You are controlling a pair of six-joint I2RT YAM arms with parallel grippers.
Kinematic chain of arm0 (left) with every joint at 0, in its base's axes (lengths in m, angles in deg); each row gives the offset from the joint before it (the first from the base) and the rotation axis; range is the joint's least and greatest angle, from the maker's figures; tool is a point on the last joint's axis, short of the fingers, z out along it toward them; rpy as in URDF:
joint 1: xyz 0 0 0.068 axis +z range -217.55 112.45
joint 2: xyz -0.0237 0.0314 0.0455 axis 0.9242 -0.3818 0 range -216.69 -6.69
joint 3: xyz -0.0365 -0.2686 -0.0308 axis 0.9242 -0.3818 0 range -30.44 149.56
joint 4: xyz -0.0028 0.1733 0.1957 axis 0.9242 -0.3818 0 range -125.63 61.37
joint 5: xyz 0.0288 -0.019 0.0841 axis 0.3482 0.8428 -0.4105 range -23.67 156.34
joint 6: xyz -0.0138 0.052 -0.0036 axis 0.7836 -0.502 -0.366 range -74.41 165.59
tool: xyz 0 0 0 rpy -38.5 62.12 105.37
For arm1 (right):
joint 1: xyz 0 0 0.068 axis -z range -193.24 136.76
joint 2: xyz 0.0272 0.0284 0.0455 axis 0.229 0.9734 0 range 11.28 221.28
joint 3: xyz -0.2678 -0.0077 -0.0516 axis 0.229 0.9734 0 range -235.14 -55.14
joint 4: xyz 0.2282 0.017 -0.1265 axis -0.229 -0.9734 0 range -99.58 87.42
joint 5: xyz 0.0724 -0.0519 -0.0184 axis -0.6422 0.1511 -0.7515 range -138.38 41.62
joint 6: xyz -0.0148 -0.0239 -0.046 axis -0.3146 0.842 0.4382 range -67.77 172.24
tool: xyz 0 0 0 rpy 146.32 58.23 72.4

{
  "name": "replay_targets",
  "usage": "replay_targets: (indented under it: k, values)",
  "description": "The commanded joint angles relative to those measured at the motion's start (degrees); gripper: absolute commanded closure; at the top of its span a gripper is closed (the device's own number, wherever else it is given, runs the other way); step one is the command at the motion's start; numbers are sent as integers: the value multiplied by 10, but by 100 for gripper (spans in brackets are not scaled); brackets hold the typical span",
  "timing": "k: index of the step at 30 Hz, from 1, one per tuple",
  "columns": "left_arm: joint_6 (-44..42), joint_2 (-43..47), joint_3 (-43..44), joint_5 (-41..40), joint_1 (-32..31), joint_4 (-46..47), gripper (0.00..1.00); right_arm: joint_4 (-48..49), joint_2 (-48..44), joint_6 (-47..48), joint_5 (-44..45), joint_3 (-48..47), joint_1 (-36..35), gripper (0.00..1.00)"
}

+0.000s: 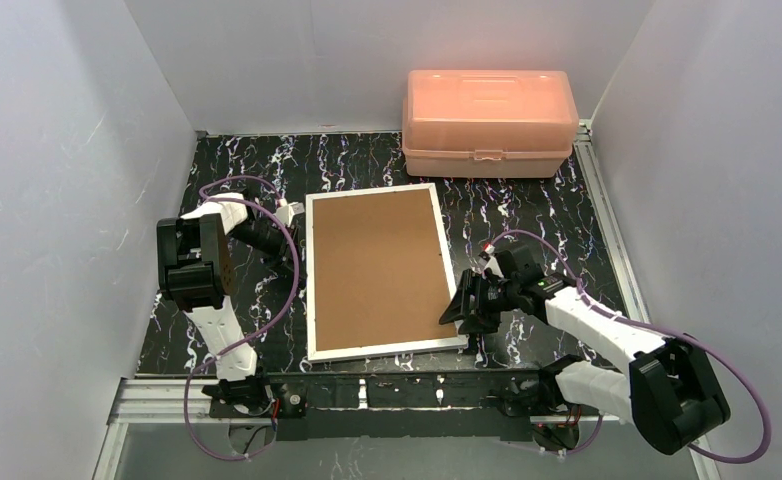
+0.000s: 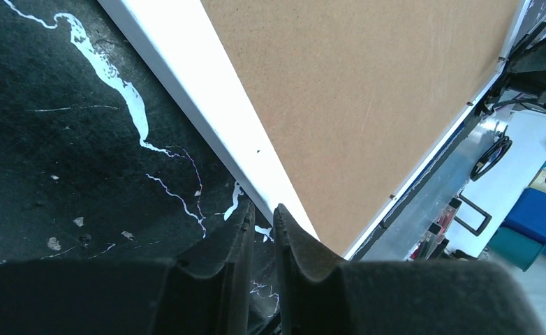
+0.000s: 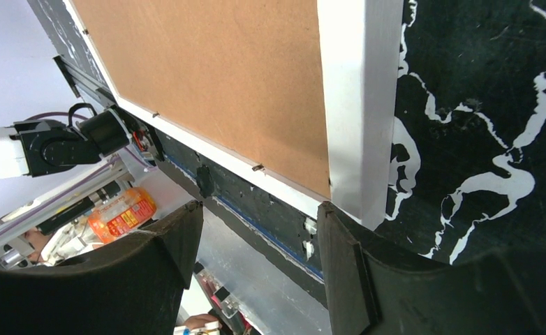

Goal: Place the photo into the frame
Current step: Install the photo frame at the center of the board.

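The frame (image 1: 377, 270) lies flat at the centre of the black marbled table (image 1: 527, 200). Its brown board back faces up inside a thin white border, and its long sides run from 12 o'clock to 6 o'clock in the top view. Whatever sits beneath the board is hidden. The left gripper (image 1: 292, 215) is at the frame's 9 o'clock, low over the table beside the middle of the white left edge. In the left wrist view, its 2 dark fingers (image 2: 235, 237) stand almost together with only a thin slit between them. Only dark table shows in that slit, and the white edge passes just beside the fingertip nearer the frame. The right gripper (image 1: 455, 312) is at the frame's 4 o'clock, close against the right edge near the near corner. In the right wrist view, its jaws stand wide apart with nothing held between them. One finger (image 3: 343, 265) sits just below the frame's white corner; whether it touches the corner cannot be told. A pink plastic box (image 1: 489, 120), lid closed, stands against the back wall at the frame's 1 o'clock, apart from it.
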Motion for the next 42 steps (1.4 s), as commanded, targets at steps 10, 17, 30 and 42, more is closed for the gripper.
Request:
replay_targets:
  k: [10,17,30,42]
  values:
    - [5,3,-3,1,-6,-7,86,18,21,16,26,15,-3,35]
    - [7,6,-3,2,-9,-7,87,35,35,13,24,22,-4,37]
    - [7,6,-4,4,-14,-7,89,54,62,19,39,31,-3,47]
    - [8,10,0,1,-17,-10,91,-36,40,71,32,-15,-2,49]
